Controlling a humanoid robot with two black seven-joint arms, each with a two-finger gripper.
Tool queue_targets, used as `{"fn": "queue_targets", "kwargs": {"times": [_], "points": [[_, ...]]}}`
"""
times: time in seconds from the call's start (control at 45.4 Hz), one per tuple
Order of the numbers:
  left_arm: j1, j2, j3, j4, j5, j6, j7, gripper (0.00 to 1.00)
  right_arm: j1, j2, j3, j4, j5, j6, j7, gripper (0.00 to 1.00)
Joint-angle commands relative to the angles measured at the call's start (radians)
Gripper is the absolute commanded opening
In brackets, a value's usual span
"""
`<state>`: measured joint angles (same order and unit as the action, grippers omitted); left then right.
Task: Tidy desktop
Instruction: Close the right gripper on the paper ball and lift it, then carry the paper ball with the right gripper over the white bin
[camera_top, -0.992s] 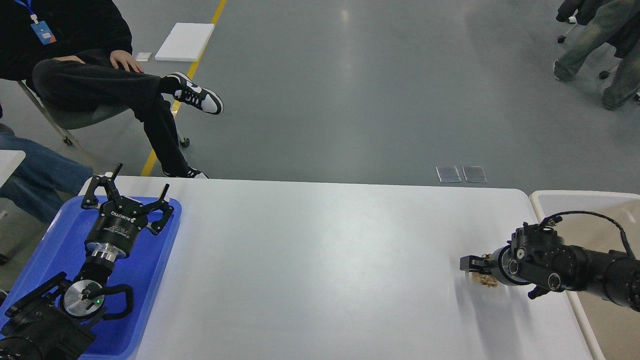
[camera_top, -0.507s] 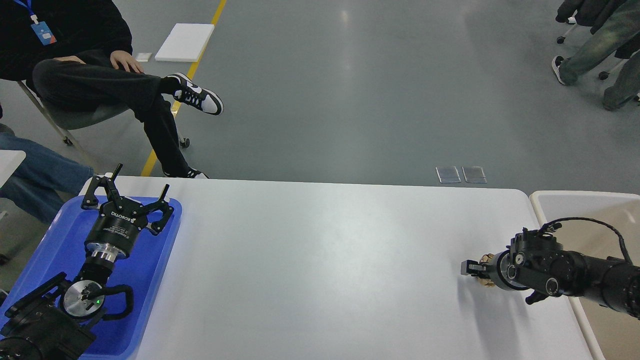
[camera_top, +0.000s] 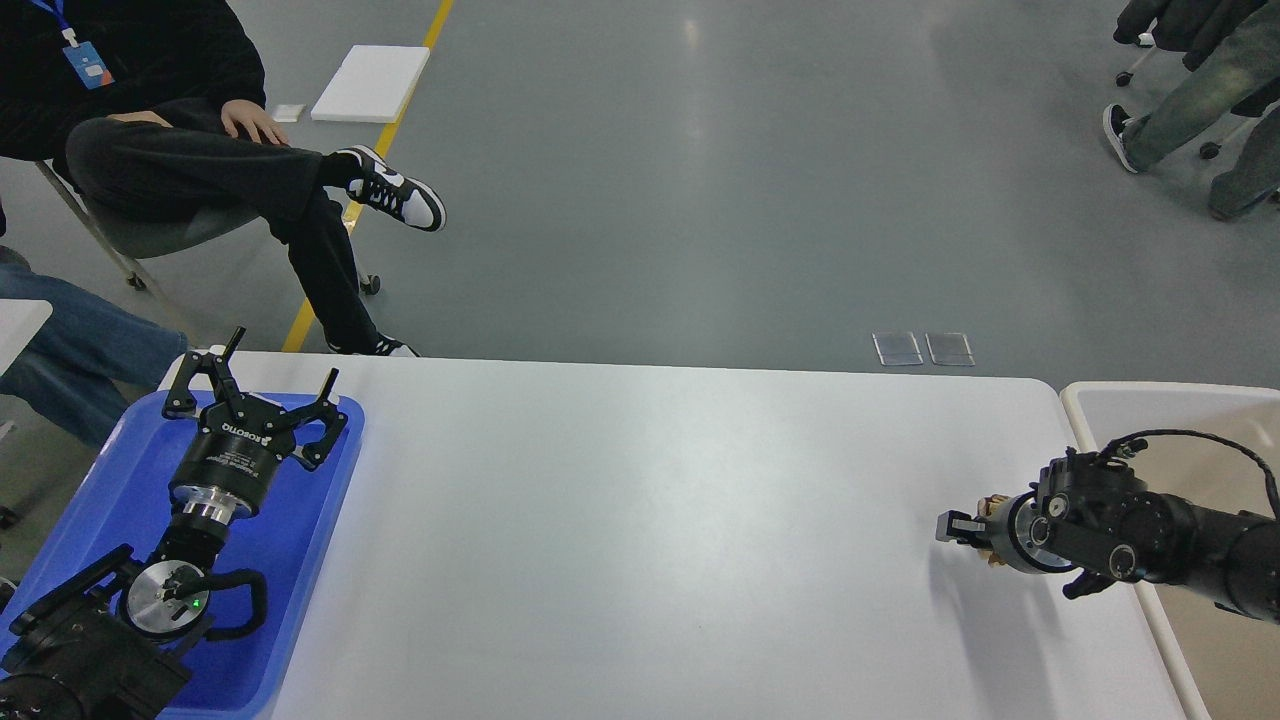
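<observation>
White desktop (camera_top: 640, 520) lies bare between left pincer (camera_top: 262, 385), spread wide, and edge-hugging right pincer (camera_top: 962, 528), grip unclear

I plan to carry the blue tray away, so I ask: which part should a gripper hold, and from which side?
Hold the raised rim of the blue tray on its long right edge, coming from above, one finger inside and one outside. The tray lies flat on the desktop and looks too wide to span, so the thin rim is probably the only part to grip.

Even overhead light left soft glare on the large smooth white rectangular desktop (camera_top: 640, 500) (shadows faint); focus was sharp throughout.
</observation>
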<state>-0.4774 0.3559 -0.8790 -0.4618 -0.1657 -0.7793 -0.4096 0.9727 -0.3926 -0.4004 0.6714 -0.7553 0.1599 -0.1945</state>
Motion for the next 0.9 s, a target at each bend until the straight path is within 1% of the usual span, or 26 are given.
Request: {"fn": "queue_targets", "kwargs": {"times": [0.0,0.176,0.375,0.507,0.595,0.705,0.793,0.881], "points": [[-0.001,0.0,0.0,0.0,0.0,0.0,0.0,0.99,0.04,-0.064,0.003,0.062,0.002,0.007,-0.002,0.0],[-0.001,0.0,0.0,0.0,0.0,0.0,0.0,0.99,0.113,-0.169,-0.023,0.183,0.001,0.021,-0.01,0.0],[-0.001,0.0,0.0,0.0,0.0,0.0,0.002,0.99,0.271,-0.255,-0.13,0.35,0.001,0.101,-0.013,0.0],[-0.001,0.0,0.0,0.0,0.0,0.0,0.002,0.99,0.382,-0.319,-0.149,0.458,0.001,0.187,-0.014,0.0],[-0.001,-0.002,0.0,0.0,0.0,0.0,0.002,0.99,0.469,-0.35,-0.19,0.528,0.002,0.221,-0.014,0.0],[-0.001,0.0,0.0,0.0,0.0,0.0,0.002,0.99,0.619,-0.39,-0.291,0.632,0.004,0.248,-0.013,0.0],[-0.001,-0.002,0.0,0.0,0.0,0.0,0.002,0.99,0.754,-0.394,-0.379,0.701,0.004,0.323,-0.013,0.0],[-0.001,-0.002,0.0,0.0,0.0,0.0,0.002,0.99,0.854,-0.402,-0.419,0.747,0.013,0.363,-0.013,0.0]]}}
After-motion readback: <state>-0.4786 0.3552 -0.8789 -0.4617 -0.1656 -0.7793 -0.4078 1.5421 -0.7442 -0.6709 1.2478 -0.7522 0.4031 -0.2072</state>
